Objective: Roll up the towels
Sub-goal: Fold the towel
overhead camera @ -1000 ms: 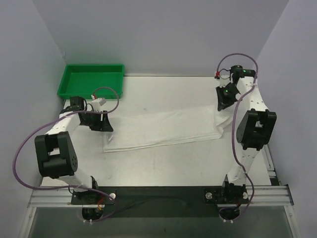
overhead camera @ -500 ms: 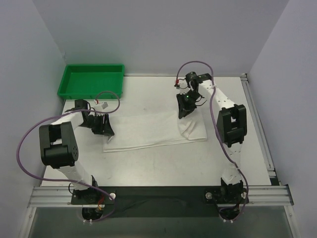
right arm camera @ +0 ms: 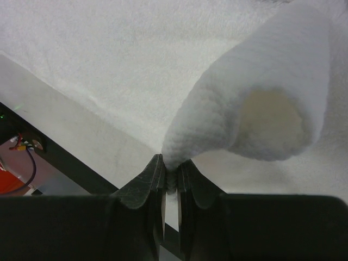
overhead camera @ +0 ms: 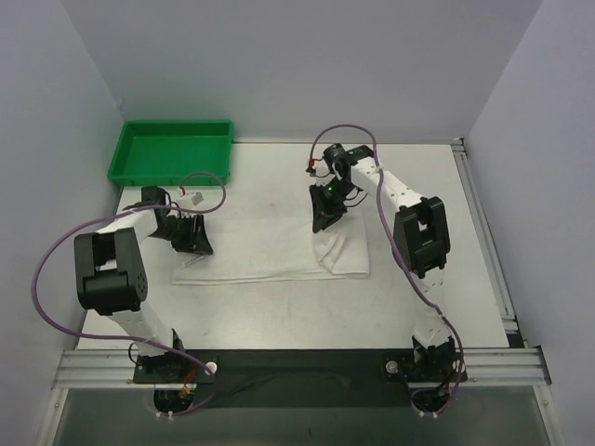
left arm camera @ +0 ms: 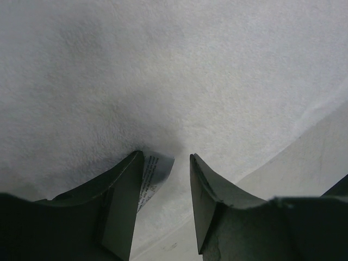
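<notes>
Both jaws of your right gripper (right arm camera: pixel 170 163) clamp a raised fold of the towel (overhead camera: pixel 270 253) at 2 o'clock. Your left gripper (left arm camera: pixel 166 157) sits at its 9 o'clock edge, jaws apart

White links (overhead camera: pixel 390 186), black joints (overhead camera: pixel 420 234), purple cables (overhead camera: pixel 37 274), dark left end effector (left arm camera: pixel 166 156)

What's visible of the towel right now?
The towel is white terry cloth, plain except for a small printed label near its left end. It lies mostly flat on the table. Its right end is raised and curled over into an open loop, with the edge pinched in the shut right hand. The left hand sits low over the left end, jaws apart with the label between them. Whether it presses on the cloth is unclear.
</notes>
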Motion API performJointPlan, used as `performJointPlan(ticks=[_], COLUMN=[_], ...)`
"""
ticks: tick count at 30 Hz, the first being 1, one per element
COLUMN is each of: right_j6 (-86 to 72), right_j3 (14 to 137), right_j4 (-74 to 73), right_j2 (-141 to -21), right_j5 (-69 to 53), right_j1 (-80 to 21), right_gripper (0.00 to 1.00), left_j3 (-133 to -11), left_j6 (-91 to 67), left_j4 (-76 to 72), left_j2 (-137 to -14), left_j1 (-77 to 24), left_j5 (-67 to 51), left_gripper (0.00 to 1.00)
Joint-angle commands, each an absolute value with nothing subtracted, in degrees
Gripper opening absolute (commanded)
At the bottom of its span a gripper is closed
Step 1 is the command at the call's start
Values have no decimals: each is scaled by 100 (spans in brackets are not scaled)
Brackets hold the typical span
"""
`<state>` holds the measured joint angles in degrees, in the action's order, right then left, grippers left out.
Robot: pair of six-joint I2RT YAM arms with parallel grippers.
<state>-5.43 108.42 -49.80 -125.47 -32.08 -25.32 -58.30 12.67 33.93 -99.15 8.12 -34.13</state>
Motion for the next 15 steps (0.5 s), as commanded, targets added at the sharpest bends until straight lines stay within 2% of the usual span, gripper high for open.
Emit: performJointPlan(ticks=[1, 6, 15], right_j6=[-738, -869, -1248], right_j3=[10934, 10793, 11118], right_j4=[-5133, -5177, -5177], right_j2=[-12217, -11980, -12383], right_j5=[-3498, -3621, -4148], right_j1=[-2610, -2619, -2918], right_gripper=[0, 0, 0], left_j3=[-5845, -5915, -6064], left_j6=[1292, 1187, 1160], left_j4=[3252, 3270, 3375], left_j2=[-9993, -10221, -10318], left_j1=[730, 712, 721], left_j5=[-3208, -3006, -3032], left_gripper=[49, 41, 40])
